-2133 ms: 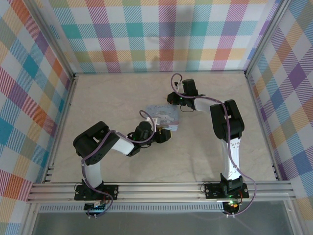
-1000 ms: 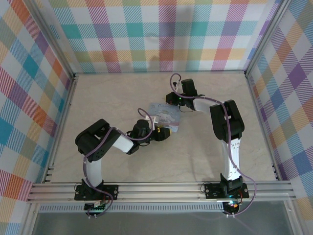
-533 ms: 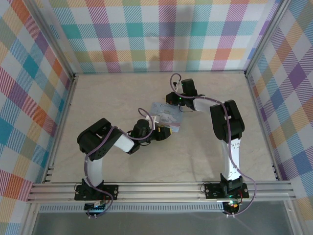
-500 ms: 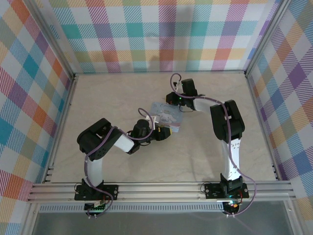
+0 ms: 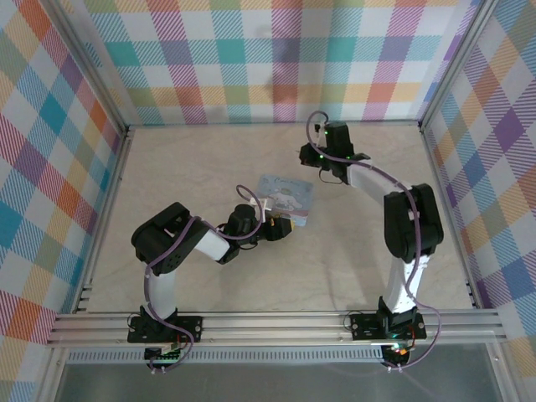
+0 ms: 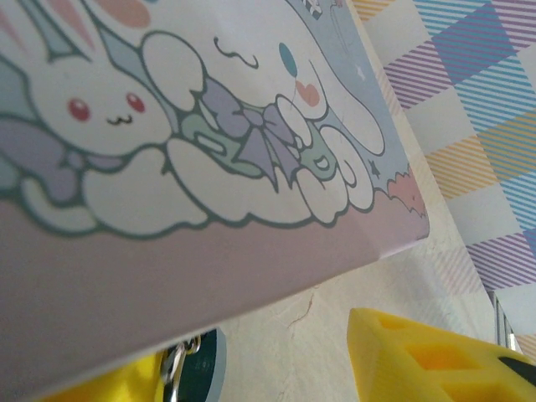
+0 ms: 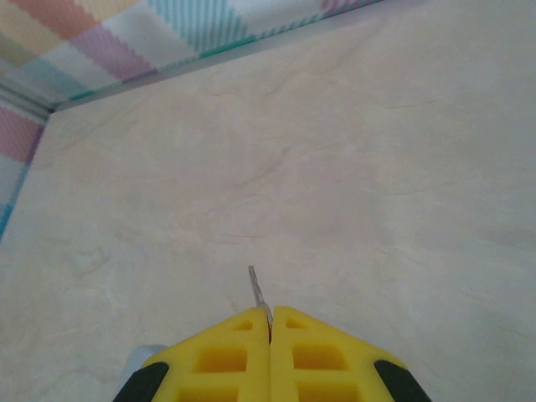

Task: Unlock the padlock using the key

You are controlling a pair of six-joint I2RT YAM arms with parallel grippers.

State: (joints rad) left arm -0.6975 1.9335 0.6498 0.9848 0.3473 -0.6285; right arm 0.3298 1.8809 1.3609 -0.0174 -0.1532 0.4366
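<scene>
I find the right gripper (image 7: 270,322) pinching the key (image 7: 255,291), one o'clock of the tin (image 5: 286,194). Left gripper (image 6: 260,360) half-wide at its six o'clock, padlock (image 6: 199,368) beside one finger.

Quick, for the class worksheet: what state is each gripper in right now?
Left gripper: open, the padlock in the gap, not clamped.
Right gripper: shut on the key.

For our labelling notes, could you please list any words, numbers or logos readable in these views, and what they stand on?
No text can be read.
tin: cartoon rabbit and dog print with small stars, no words.
padlock: no legible marking.
key: too thin and small to show any stamp.
</scene>
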